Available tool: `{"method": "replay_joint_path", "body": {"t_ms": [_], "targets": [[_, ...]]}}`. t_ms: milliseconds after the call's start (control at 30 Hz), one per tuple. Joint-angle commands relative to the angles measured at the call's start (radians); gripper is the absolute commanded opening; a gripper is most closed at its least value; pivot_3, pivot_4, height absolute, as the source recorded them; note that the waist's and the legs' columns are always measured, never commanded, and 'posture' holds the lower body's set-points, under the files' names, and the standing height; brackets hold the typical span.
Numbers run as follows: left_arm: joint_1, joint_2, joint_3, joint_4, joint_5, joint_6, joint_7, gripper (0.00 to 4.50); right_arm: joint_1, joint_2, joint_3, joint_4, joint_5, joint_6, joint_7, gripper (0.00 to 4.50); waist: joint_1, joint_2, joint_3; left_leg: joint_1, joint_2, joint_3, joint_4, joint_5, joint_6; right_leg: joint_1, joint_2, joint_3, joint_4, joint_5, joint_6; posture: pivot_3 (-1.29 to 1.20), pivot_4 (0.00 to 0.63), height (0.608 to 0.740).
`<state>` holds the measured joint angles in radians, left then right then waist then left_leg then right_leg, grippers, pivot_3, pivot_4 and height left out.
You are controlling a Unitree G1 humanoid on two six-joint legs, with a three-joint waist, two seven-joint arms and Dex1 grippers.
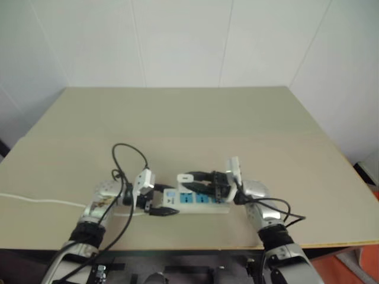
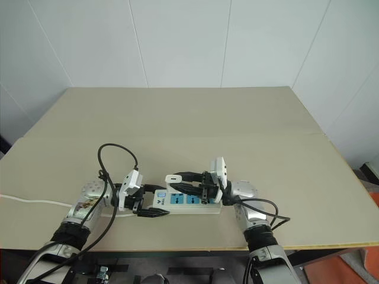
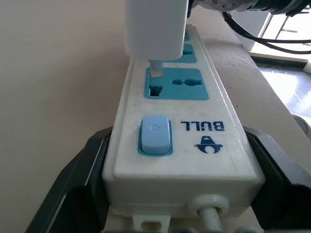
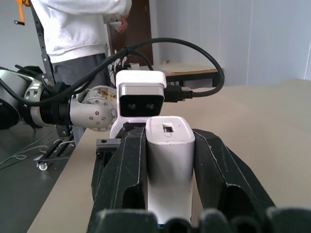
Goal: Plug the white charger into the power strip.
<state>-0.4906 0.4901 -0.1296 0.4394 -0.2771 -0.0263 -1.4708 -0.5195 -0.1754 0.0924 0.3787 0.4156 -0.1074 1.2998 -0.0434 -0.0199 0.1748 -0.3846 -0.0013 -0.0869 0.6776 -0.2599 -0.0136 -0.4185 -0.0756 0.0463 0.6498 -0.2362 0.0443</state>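
Head views: power strip (image 2: 188,200) lying flat on the tabletop (image 2: 189,124) near its front edge, long axis running left to right, blue socket faces up. Left gripper (image 2: 151,208) clamped on the strip's left end, jaws closed around it from either side, steadying it. Right gripper (image 2: 186,181) reaching in from the right above the strip, jaws closed on the white charger (image 2: 173,178), held over the leftmost sockets. Thin white cord (image 1: 35,201) trailing off across the tabletop to the left.

Left wrist view: looking along the strip (image 3: 182,145) from its switch end, black fingers (image 3: 80,179) pressed to both long sides. Blue rocker switch (image 3: 155,134) nearest, then the first socket face (image 3: 176,83). Charger body (image 3: 155,26) hanging just above that socket, one prong (image 3: 156,68) reaching down to the socket's upper slot; tip at the opening or barely entered, hard to tell which. Not seated: clear gap between charger body and socket face.

Right wrist view: charger (image 4: 170,165) squeezed between the two black fingers (image 4: 124,179), upright and square in the grip. Left arm's white camera module (image 4: 142,99) straight ahead. A person in a white top standing in the background beyond the tabletop edge.

Step in hand, by judgement: final alignment and start of insertion. Next move calls for a straight push down along the prongs, keeping the charger level, while holding the strip firm against the tabletop; any tilt risks jamming a prong on the slot edge.
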Motion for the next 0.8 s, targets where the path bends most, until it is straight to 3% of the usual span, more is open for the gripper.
{"method": "replay_joint_path", "body": {"t_ms": [33, 800], "targets": [[0.011, 0.016, 0.000, 0.006, 0.002, -0.020, -0.016, 3.31, -0.015, 0.012, 0.002, -0.012, -0.002, -0.023, -0.009, 1.11, -0.001, 0.000, 0.000, 0.000, 0.000, 0.000, 0.000, 0.000, 0.000, 0.000, 0.000, 0.000, 0.000, 0.000, 0.000, 0.00, 0.150, 0.740], [-0.011, 0.012, 0.007, 0.112, 0.005, -0.112, -0.032, 3.31, -0.032, -0.022, 0.041, 0.135, -0.064, -0.036, 0.055, 1.11, -0.005, 0.000, 0.000, 0.008, 0.000, 0.001, -0.001, 0.000, 0.000, 0.007, 0.001, 0.001, 0.000, 0.000, 0.000, 0.00, 0.150, 0.740]]}}
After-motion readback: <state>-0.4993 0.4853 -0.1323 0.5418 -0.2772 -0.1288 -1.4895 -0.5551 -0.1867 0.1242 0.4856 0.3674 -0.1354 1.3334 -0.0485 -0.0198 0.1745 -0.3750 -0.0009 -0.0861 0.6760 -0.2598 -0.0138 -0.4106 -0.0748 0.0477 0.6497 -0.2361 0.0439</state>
